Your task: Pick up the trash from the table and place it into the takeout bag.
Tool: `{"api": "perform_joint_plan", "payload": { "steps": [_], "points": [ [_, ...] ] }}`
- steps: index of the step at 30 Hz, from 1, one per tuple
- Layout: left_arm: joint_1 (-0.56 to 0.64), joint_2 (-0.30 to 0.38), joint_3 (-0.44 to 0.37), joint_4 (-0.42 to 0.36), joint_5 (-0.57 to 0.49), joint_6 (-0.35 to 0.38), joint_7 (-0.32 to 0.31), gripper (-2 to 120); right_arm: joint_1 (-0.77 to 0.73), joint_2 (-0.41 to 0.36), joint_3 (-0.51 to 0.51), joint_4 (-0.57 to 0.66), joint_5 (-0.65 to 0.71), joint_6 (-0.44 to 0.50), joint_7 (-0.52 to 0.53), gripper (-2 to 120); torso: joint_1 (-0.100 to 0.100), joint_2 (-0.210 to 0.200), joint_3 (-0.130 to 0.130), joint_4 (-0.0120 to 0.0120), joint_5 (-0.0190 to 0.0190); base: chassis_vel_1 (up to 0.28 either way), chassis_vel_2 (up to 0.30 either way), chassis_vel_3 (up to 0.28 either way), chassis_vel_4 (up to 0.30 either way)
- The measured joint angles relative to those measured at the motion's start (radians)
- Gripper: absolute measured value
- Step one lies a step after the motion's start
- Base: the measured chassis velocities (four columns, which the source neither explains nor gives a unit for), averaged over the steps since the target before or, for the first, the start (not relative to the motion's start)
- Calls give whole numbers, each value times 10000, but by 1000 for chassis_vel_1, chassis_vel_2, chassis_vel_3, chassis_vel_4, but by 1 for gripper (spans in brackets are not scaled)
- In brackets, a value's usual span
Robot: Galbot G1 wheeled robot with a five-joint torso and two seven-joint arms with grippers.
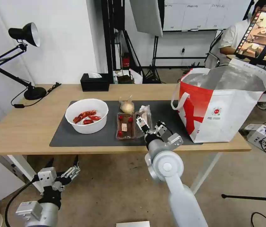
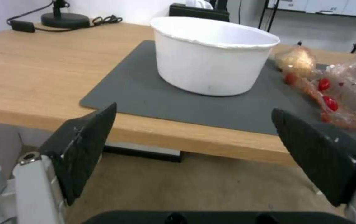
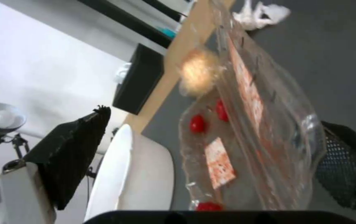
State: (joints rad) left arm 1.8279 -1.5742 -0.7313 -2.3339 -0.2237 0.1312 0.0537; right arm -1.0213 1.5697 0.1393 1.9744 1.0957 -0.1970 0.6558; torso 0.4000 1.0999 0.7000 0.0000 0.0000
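Note:
On the table (image 1: 25, 126), a dark grey mat (image 1: 64, 136) holds the trash. A white bowl (image 1: 87, 123) of red shells stands at its left. A clear clamshell tray (image 1: 125, 126) with scraps lies in the middle, and a small knotted bag (image 1: 127, 107) sits just behind it. A crumpled tissue (image 3: 261, 14) lies farther along the mat. The takeout bag (image 1: 224, 107) stands open at the table's right end. My right gripper (image 1: 149, 125) is open at the tray's right side, with the tray's raised lid (image 3: 244, 149) between its fingers. My left gripper (image 1: 67, 171) hangs open just in front of the table's front edge, facing the bowl (image 2: 211, 65).
A black tissue box (image 1: 94, 82) and a black desk lamp (image 1: 29, 91) stand at the table's back left. Cables and a box lie on the floor to the right. The wood left of the mat is bare.

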Motion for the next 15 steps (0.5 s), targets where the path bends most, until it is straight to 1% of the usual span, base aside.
{"api": "perform_joint_plan", "payload": {
  "steps": [2,5,8,11,13,15],
  "points": [
    [-6,3,5,12,-1,-3,0,100,47,0,-32,-29,-86,-4,-147,100,0,0,0,0,0,0,0,0,0],
    [-11,6,26,40,-4,-10,0,100,241,1,-219,-109,-307,-33,-671,100,0,0,0,0,0,0,0,0,0],
    [13,4,42,56,-4,-19,-2,100,400,10,-418,-152,-348,-95,-890,100,0,0,0,0,0,0,0,0,0],
    [26,0,33,88,-5,-37,-6,100,553,19,-577,-307,-350,-144,-942,100,0,1,0,0,-1,0,0,0,0],
    [47,5,5,157,-72,-255,-8,100,740,28,-775,-595,-229,-164,-869,100,0,0,0,0,-1,0,0,0,0],
    [52,7,-11,170,-96,-302,-8,100,785,32,-830,-661,-148,-165,-818,100,0,0,0,0,0,0,0,0,0]
  ]
}}
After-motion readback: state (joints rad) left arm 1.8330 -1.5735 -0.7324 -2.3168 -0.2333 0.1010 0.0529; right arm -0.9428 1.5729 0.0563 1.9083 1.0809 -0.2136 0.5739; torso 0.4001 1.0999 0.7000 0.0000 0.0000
